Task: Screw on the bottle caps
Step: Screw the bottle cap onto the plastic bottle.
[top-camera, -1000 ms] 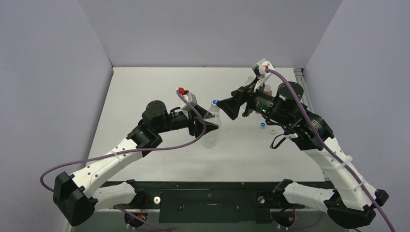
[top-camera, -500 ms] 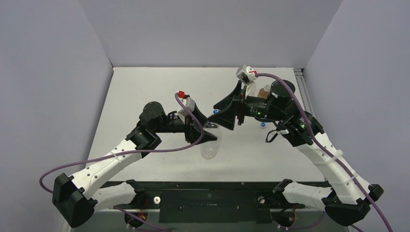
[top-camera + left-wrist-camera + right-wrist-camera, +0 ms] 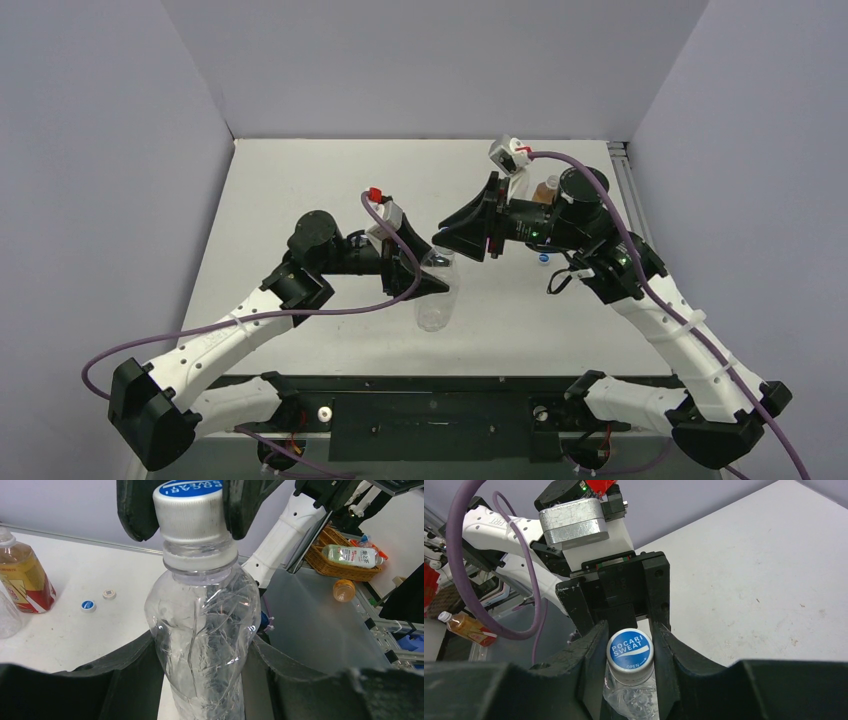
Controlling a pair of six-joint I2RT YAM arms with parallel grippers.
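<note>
Bottle of clear crumpled plastic (image 3: 205,630) is held upright in the air above the middle of the white worktop (image 3: 300,190). Your left pincer (image 3: 432,284) pinches its body, with one black finger pressed to each side. Your right pincer (image 3: 630,645) faces it from the opposite side and is clamped on the round blue-and-white screw cap (image 3: 190,510), which sits on the bottle's neck. Toward the far right of the worktop stands a plastic bottle of amber liquid with a red band (image 3: 22,580). Near it lie a small blue-topped cap (image 3: 88,605) and a small pale cap (image 3: 108,594), a little apart from each other.
</note>
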